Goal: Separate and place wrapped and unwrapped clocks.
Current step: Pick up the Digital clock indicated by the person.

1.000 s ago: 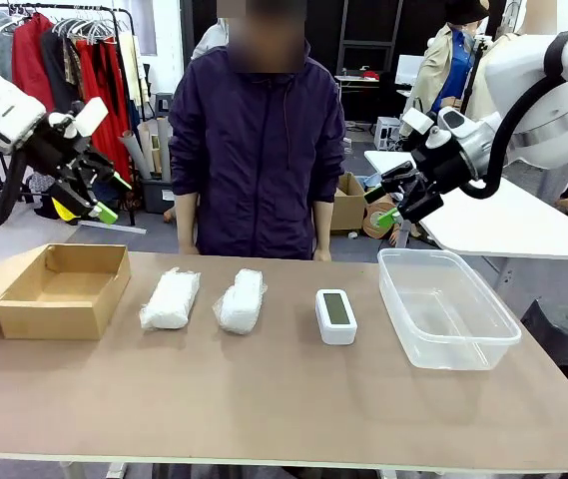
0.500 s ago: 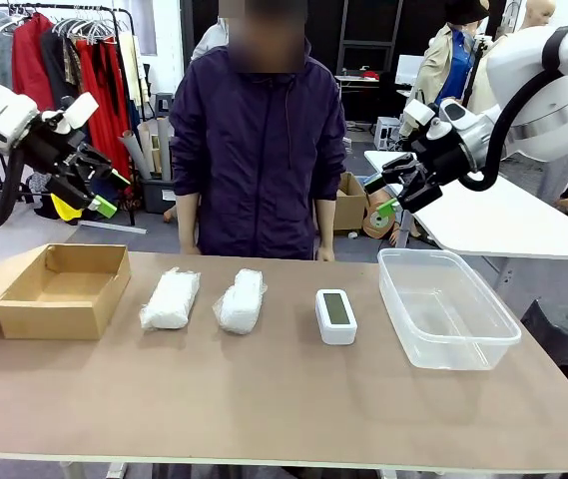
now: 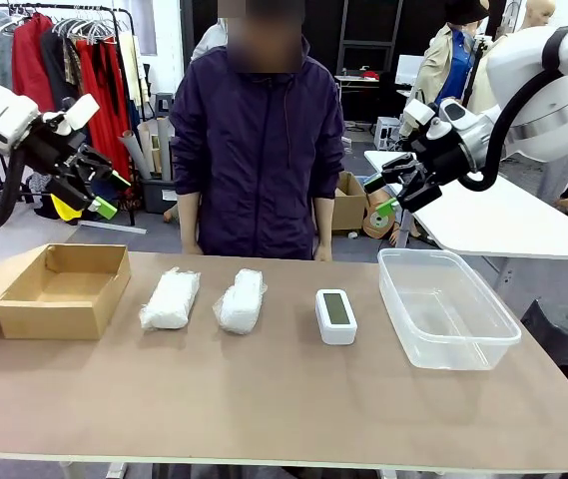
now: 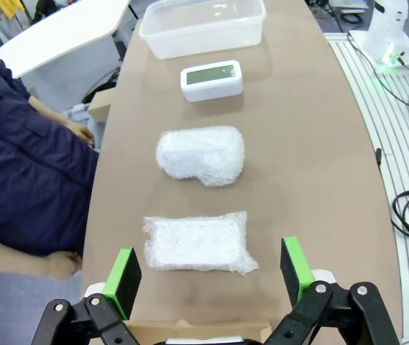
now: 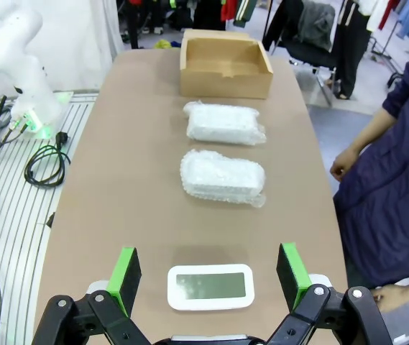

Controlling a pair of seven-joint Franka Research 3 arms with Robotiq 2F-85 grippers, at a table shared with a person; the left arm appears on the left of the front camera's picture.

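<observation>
Nothing has been picked up yet. The left hand (image 3: 111,196) hangs high over the left end of the surface (image 3: 264,399) and the right hand (image 3: 381,198) high over the right end. Both have their jaws wide and empty.

All the task things lie in one row, somewhat nearer the far edge, in front of the person (image 3: 256,150). The cardboard box (image 3: 49,319) is at the left edge, then the first wrapped clock (image 3: 171,298), the second wrapped clock (image 3: 241,300) and the bare clock (image 3: 336,314). The clear tub (image 3: 463,361) is at the right edge.

**Doing the step well (judgement):**
- Each hand should take the item nearest it: the left hand the first wrapped clock, the right hand the bare clock.
- Come straight down and centre on the item, with the fingers closing across its short width, on a left-right line.
- The wrap is crinkly and soft, so close until the body inside is felt rather than only the loose film.
- The bare clock is smooth and hard, so grip its side walls low or it may slip.
- Going by nearness, the box is the likely home for the wrapped clocks and the tub for the bare one.

**Pose:**
- The long axes of all three run from the near edge to the far edge.
- The far ends of both wrapped clocks lean slightly toward the right edge.
- The bare clock lies flat with its screen up and looks square to the edges.
</observation>
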